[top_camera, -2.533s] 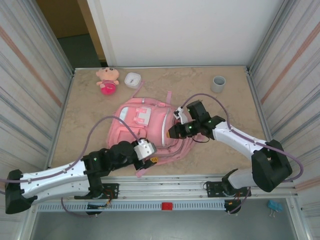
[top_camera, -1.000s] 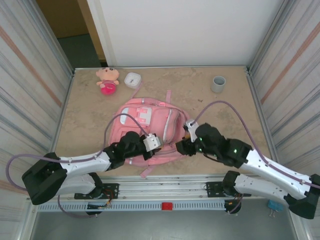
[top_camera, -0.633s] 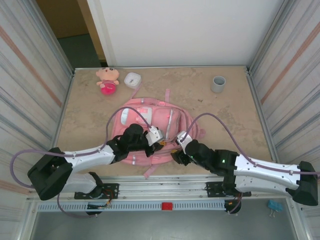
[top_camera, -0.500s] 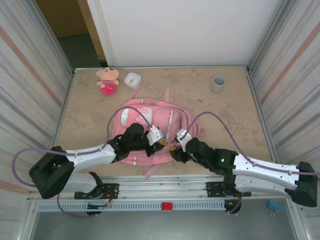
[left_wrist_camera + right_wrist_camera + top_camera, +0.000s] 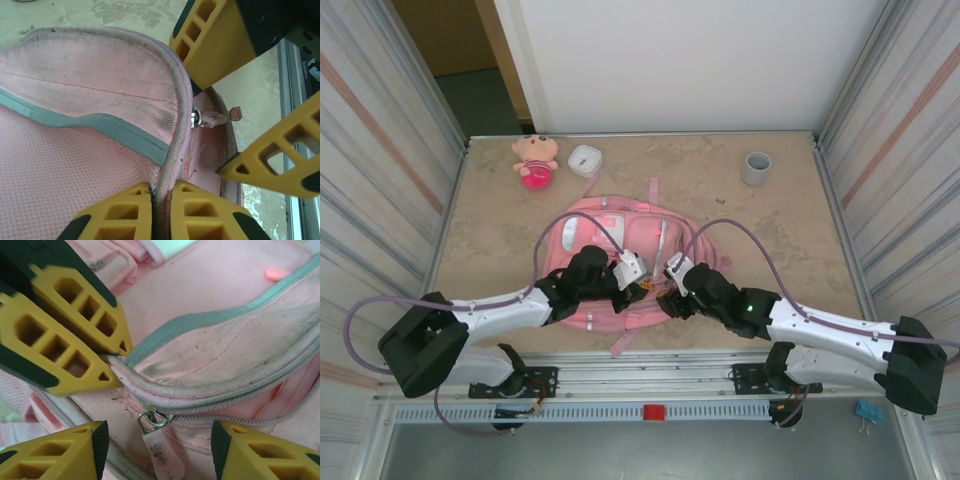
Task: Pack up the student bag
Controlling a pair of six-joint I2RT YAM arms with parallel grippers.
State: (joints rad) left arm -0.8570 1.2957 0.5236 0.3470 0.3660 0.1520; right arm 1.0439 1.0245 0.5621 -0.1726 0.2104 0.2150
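The student bag (image 5: 620, 235), a big pink backpack, lies flat in the middle of the table. My left gripper (image 5: 642, 291) is at its near edge, shut on the bag's grey-white piped rim (image 5: 172, 150), which runs up between the yellow fingers (image 5: 120, 215). My right gripper (image 5: 667, 300) faces it from the right and stands open. In the right wrist view its jaws (image 5: 157, 439) straddle a pink zipper pull (image 5: 162, 455) hanging from a metal ring, without touching it. That same zipper pull (image 5: 212, 119) shows in the left wrist view between the right gripper's fingers (image 5: 215, 40).
A small pink plush doll (image 5: 534, 160) and a white round case (image 5: 584, 158) sit at the back left. A grey cup (image 5: 756, 167) stands at the back right. Ribbed walls close both sides, and a metal rail (image 5: 650, 380) runs along the near edge.
My right arm swung from the bag's right side to its near edge beside the left gripper, and its jaws opened wider. My left gripper closed, and the bag slid back a little.
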